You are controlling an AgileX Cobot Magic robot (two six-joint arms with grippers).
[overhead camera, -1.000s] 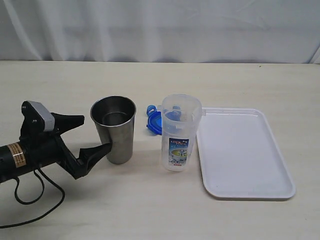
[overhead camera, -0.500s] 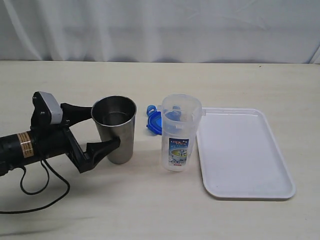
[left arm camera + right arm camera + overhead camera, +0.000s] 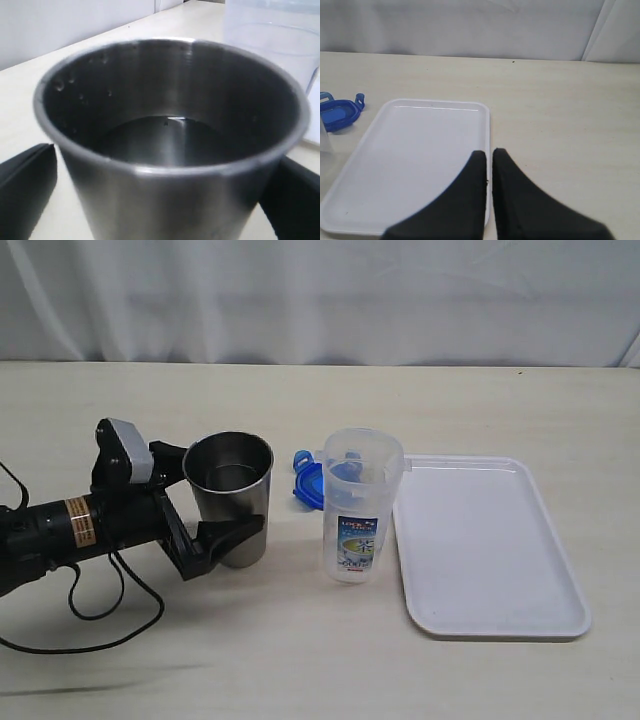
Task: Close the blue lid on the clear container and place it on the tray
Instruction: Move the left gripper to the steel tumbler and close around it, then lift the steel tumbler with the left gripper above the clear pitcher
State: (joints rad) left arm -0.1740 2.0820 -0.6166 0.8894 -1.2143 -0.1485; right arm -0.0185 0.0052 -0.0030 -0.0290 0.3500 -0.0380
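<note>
My left gripper (image 3: 218, 502) has slid in from the left since a second ago. Then its tips only reached the near side of the steel cup (image 3: 240, 475); now its jaws stand spread wide on either side of the cup, one finger behind it and one in front, and I can't tell whether either touches the metal. The cup has not moved. The clear container (image 3: 359, 508) stands upright and uncovered, just beside the left edge of the tray (image 3: 490, 550), exactly where it was. The blue lid (image 3: 308, 484) lies on the table (image 3: 300, 650) behind it, partly hidden. My right gripper (image 3: 489, 165) hangs short of the tray, pinched closed on nothing.
</note>
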